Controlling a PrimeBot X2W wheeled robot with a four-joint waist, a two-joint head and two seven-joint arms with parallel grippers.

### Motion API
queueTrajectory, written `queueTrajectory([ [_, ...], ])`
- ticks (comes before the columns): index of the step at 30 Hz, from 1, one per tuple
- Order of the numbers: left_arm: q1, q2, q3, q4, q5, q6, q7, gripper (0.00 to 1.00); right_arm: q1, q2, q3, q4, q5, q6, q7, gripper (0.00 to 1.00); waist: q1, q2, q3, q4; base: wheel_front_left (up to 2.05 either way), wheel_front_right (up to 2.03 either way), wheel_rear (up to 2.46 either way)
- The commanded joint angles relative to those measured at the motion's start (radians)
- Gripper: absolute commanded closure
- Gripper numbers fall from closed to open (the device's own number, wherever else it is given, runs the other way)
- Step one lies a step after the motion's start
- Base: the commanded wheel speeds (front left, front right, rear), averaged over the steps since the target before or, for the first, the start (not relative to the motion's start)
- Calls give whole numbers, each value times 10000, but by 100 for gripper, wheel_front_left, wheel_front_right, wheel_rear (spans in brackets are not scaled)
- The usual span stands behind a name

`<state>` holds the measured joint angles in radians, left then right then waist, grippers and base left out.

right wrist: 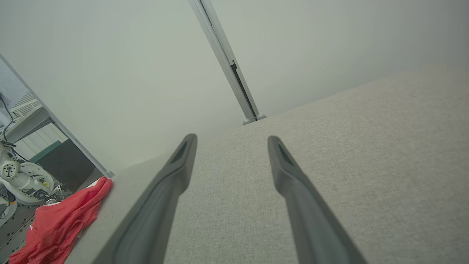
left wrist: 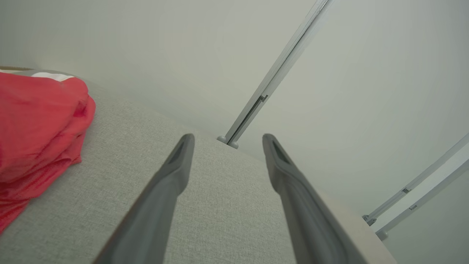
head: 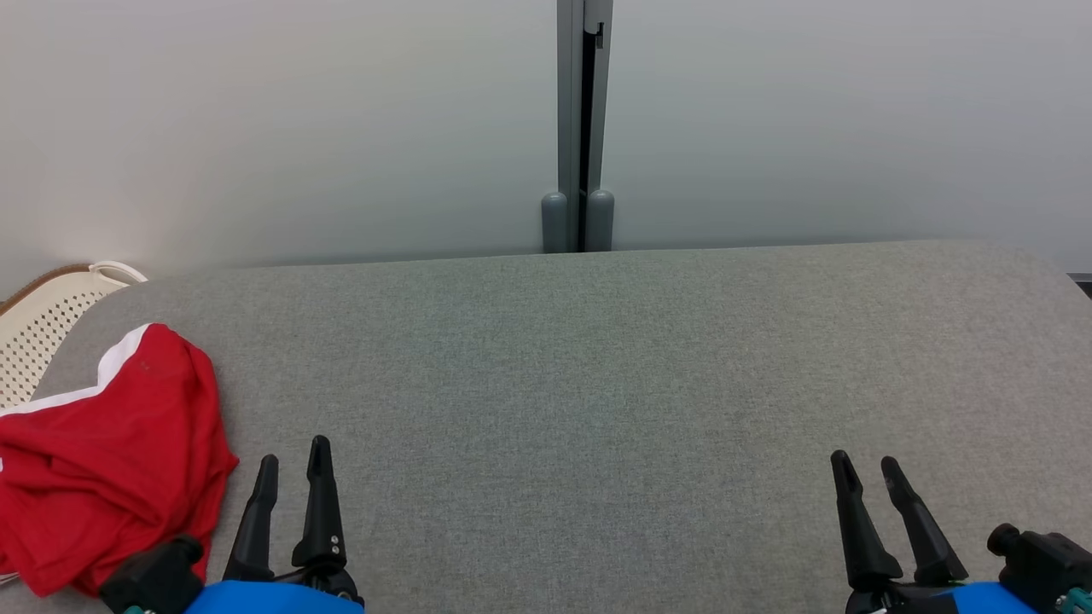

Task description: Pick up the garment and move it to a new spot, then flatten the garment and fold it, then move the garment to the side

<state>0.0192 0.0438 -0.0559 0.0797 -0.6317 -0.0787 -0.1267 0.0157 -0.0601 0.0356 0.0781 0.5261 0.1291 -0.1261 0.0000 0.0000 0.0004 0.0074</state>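
Observation:
A crumpled red garment (head: 111,460) with a white trim strip lies at the left end of the grey fabric table (head: 597,384), partly over its edge. It also fills the left side of the left wrist view as red folds (left wrist: 36,128) and sits far left in the right wrist view (right wrist: 62,223). My left gripper (head: 294,465) stands open just right of the garment, not touching it, nothing between its fingers (left wrist: 172,176). My right gripper (head: 866,469) stands open near the table's front right, far from the garment, also holding nothing.
A white perforated basket (head: 51,311) stands beyond the table's left end. A pale partition wall with a grey post (head: 580,128) runs along the back edge. Another robot's base (right wrist: 22,179) shows off to the left on the floor.

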Motion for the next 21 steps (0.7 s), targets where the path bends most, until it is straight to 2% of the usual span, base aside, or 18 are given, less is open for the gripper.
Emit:
queueTrajectory([
  [1,31,63,-64,-171,307,38,-116,0,15,-84,-4,-169,-361,15,-129,0,0,0,1,-6,0,0,0],
  [13,156,68,-275,-172,1348,110,-429,0,141,15,-207,-358,-1640,17,-434,0,0,0,9,27,0,0,0],
  [21,250,71,-436,263,2094,-8,-624,0,193,45,-202,-391,-2392,18,-630,0,0,0,-2,44,0,0,0],
])
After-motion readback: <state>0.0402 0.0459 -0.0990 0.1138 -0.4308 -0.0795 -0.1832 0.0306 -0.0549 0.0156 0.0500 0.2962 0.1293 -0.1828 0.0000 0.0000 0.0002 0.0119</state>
